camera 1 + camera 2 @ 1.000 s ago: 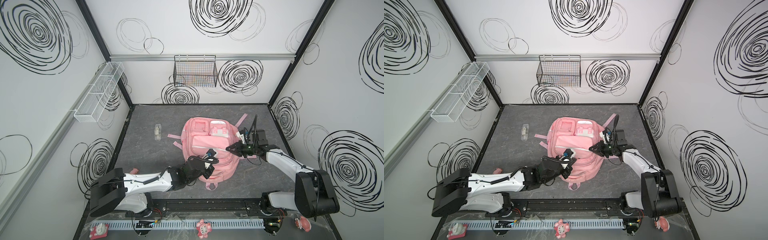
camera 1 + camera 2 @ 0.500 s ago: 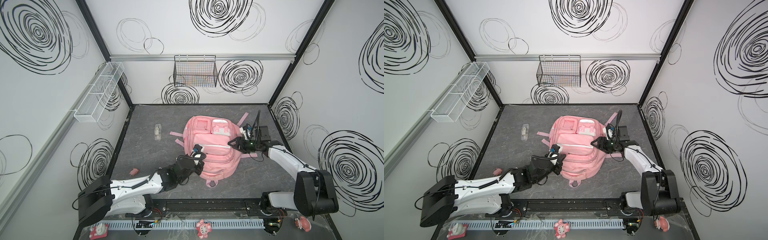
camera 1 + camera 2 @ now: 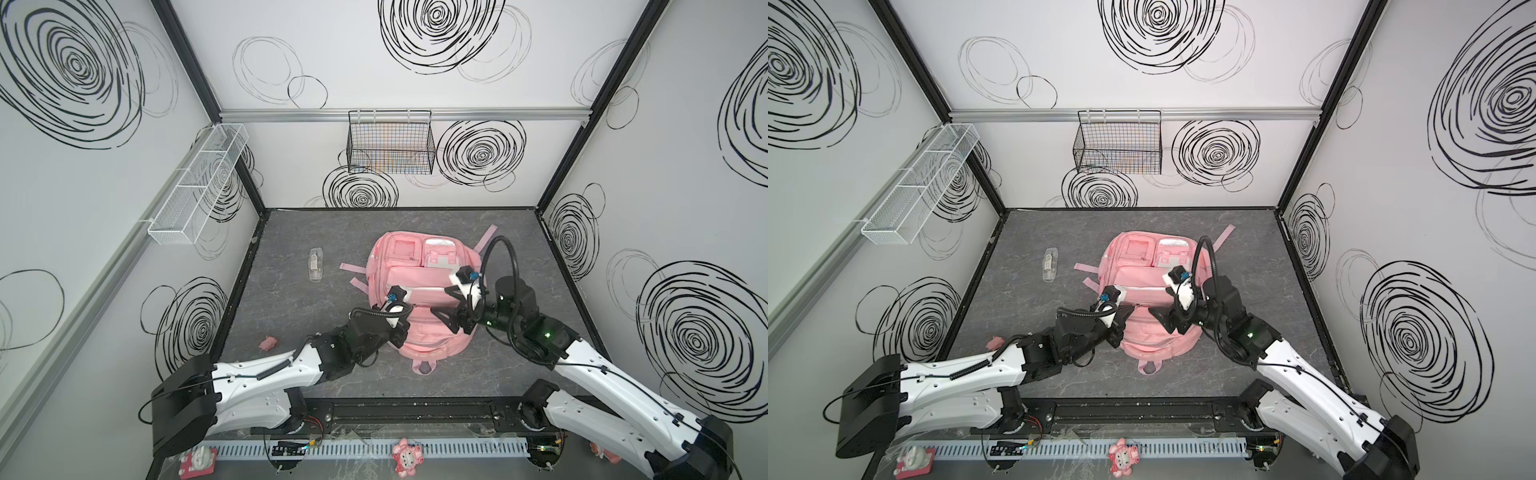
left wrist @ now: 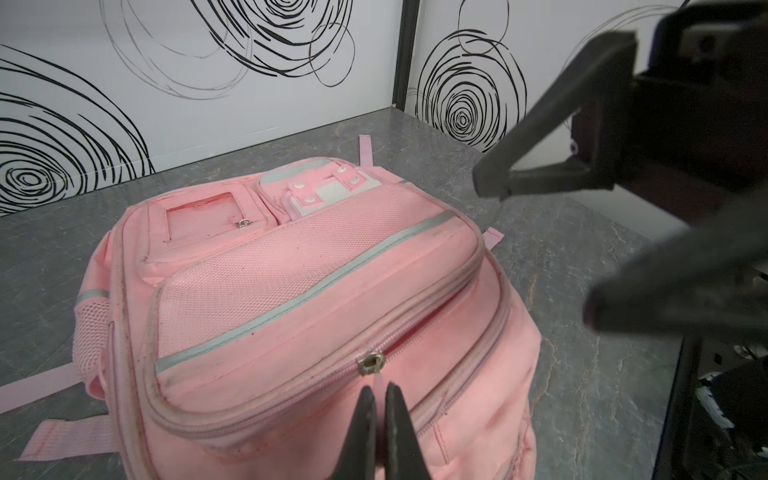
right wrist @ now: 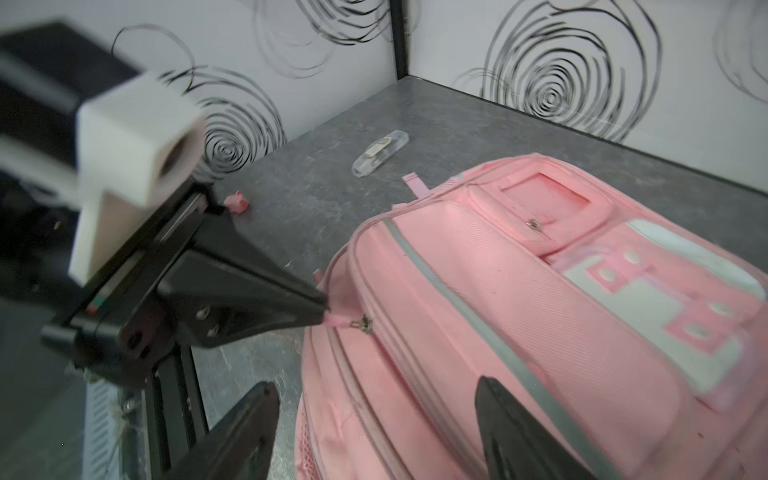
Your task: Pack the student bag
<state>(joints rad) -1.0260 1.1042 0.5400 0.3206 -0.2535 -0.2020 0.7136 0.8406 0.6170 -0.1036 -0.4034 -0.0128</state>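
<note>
At front zip of student bag: left gripper pinches pull tab; right gripper wide, empty, over bag. Not yet packed: clear case, pink piece, left of bag.

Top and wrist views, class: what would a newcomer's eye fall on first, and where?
The pink bag lies flat in the middle of the grey floor. The left claw is shut on its zip pull; the right claw hangs open over the bag. Black swirls cover the walls.
</note>
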